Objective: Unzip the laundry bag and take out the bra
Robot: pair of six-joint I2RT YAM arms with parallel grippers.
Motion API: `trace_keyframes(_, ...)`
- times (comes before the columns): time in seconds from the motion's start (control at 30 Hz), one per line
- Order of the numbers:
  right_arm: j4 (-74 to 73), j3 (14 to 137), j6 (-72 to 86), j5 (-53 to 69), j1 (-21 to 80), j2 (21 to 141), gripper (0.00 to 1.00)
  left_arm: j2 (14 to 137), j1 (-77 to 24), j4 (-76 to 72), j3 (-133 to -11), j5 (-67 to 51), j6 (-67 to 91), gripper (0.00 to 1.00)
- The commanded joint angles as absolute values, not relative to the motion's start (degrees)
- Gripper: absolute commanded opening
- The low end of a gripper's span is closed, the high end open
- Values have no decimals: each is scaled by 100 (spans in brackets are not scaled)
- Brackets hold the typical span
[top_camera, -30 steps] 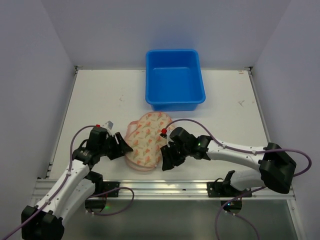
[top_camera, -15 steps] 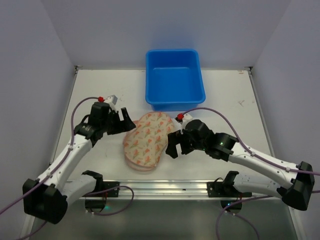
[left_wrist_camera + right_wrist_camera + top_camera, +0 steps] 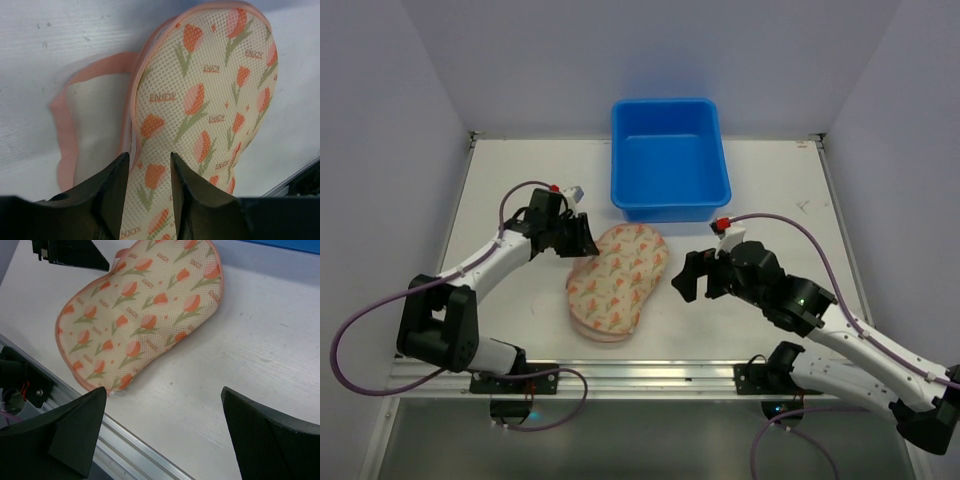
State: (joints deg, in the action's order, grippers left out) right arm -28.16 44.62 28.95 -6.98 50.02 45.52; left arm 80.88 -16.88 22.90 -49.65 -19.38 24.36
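Flowered laundry bag [image 3: 618, 280] flat on the bench [image 3: 520, 180], printed side up.
It lies close to the front rail [image 3: 650, 372]; at its far left end a pale layer with pink edging sticks out from under the printed top; the left gripper [image 3: 585, 241] hovers over that end, fingers [image 3: 112, 195] narrowly parted with print showing between them, clamping nothing I can make out; the right gripper [image 3: 682, 279] hangs wide and empty just beside the bag's right flank; a blue tub [image 3: 668, 160] stands beyond, apart from the bag.
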Motion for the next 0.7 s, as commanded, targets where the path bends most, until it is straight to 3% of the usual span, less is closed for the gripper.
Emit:
trace_keyframes(0.0, -2611, 4386, 2830, -835, 4922, 4570, 99, 8243, -1714, 1907, -5291, -2171, 2259, 41)
trace_keyframes(0.37, -2479, 4307, 2812, -730, 4887, 4588, 99, 8648, -1758, 2039, -5309, -1784, 2197, 40)
trace_keyframes(0.57, -2470, 4280, 2821, -729, 4887, 4588, 99, 8684, -1916, 2074, -5291, -1819, 2180, 34)
trace_keyframes(0.67, -2443, 4254, 2830, -729, 4887, 4579, 99, 8692, -1934, 2083, -5239, -1802, 2215, 27)
